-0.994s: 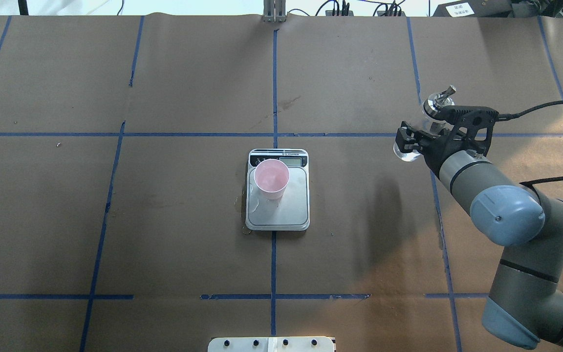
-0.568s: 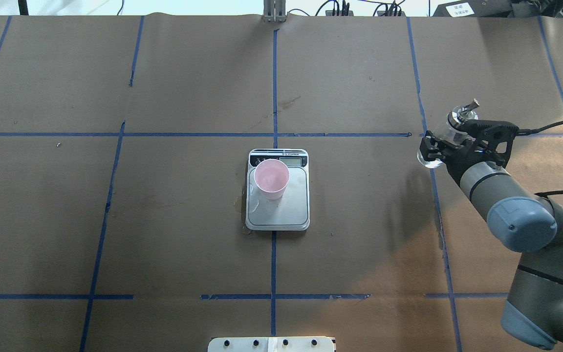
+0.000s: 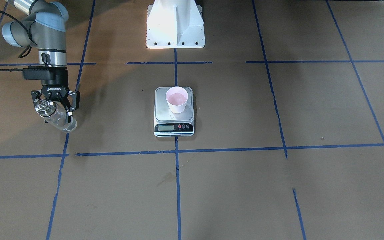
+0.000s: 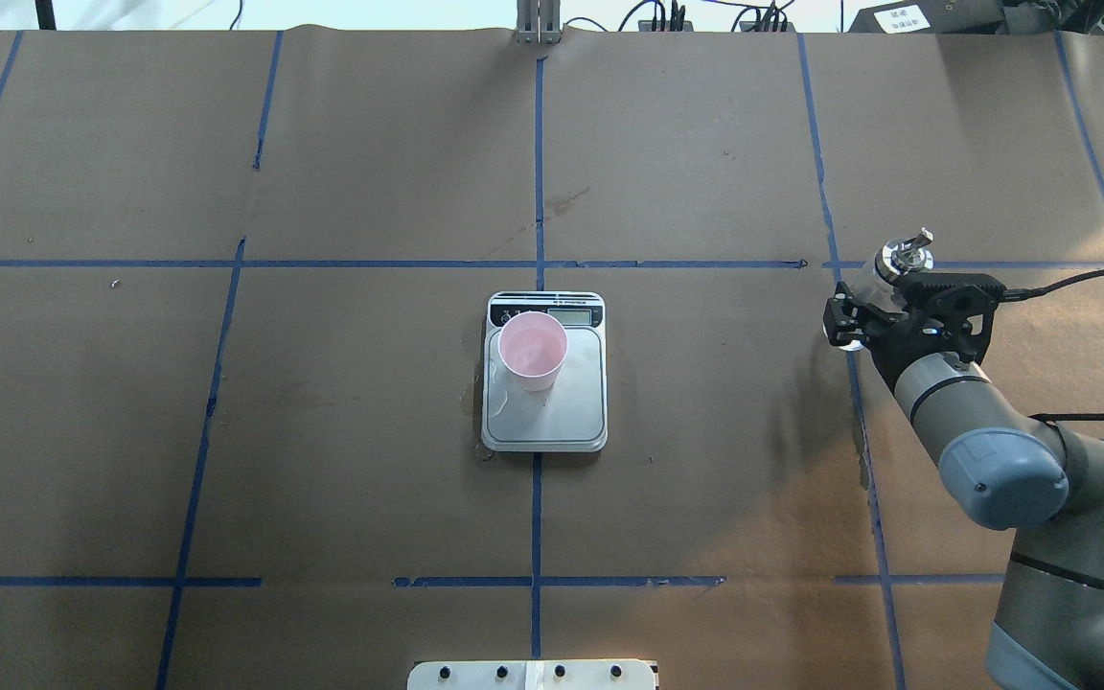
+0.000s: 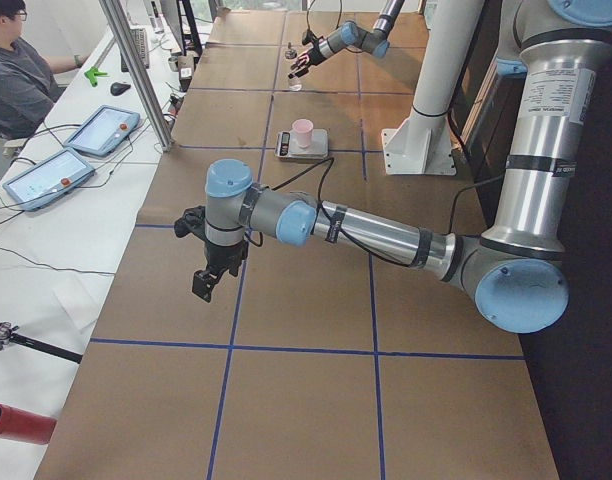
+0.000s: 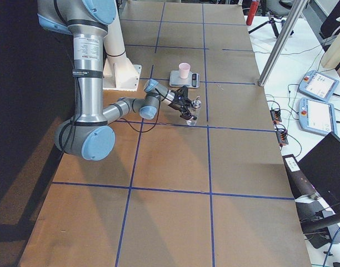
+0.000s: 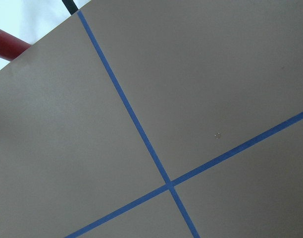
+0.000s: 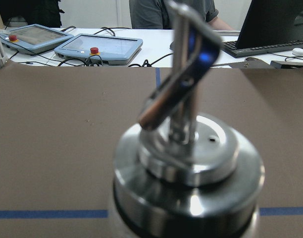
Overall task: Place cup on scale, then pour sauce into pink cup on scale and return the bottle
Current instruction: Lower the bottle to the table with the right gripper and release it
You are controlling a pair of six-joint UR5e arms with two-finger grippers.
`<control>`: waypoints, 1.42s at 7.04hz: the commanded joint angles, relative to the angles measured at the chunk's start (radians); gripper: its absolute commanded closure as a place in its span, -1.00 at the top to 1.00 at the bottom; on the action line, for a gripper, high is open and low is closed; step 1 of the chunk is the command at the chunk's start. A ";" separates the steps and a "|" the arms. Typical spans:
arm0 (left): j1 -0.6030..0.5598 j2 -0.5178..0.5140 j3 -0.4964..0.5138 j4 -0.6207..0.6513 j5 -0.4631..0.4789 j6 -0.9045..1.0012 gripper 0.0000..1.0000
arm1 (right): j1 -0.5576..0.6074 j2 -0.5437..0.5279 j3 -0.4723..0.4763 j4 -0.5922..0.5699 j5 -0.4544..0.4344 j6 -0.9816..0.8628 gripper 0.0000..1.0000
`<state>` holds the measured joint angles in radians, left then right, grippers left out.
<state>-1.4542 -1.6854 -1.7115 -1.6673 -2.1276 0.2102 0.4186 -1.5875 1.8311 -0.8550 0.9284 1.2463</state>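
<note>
**Bottle [image 3: 58, 122] of clear glass, silver cap and spout, gripped off to the side; cup parked on the scale**

Quick rundown. The right arm's black two-finger gripper [image 3: 57, 116] has its fingers closed on the glass body of the bottle, one on each side. The bottle is leaning rather than upright. In the front-facing view its shiny metal cap [image 3: 43, 107] points up and to the view's left, with the base lower and to the right. I can't tell whether the base touches the paper. The liquid inside is too clear for me to pick out. The right wrist camera has the blurry cap and thin pour spout [image 8: 183, 69] up front, with the table and tablets behind.

The small pale pink tapered plastic cup [image 4: 533, 350] stands upright on the flat kitchen scale with the silver steel platform and black front panel [image 4: 552, 417]. It sits on the part of the platform nearest the display, leaving the rest bare. The scale is at the middle of the brown paper-covered table [image 4: 322, 479], on a blue tape line [image 4: 536, 517], well apart from the bottle.

The left arm's gripper [image 5: 202, 288] hangs above the table at the far left end, well away from everything. I only get it in the side view, so I can't tell if its fingers are apart or together.
</note>
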 commanded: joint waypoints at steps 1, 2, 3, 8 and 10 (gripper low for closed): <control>0.000 0.000 0.000 0.000 0.000 0.000 1.00 | -0.012 0.000 -0.003 0.001 -0.011 -0.001 -1.00; 0.000 0.000 0.000 0.000 0.000 0.000 1.00 | -0.012 -0.003 -0.001 0.002 -0.010 -0.001 -1.00; 0.000 0.000 0.000 0.000 0.002 0.000 1.00 | -0.011 -0.009 0.000 0.002 -0.010 -0.001 -1.00; 0.000 0.000 0.000 0.000 0.000 0.000 1.00 | -0.011 -0.009 -0.003 0.001 0.003 -0.013 0.89; 0.000 0.000 0.000 0.000 0.002 0.000 1.00 | -0.008 -0.011 0.025 -0.001 0.064 -0.013 0.99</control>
<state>-1.4542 -1.6859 -1.7119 -1.6675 -2.1266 0.2102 0.4091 -1.5974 1.8385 -0.8548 0.9515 1.2334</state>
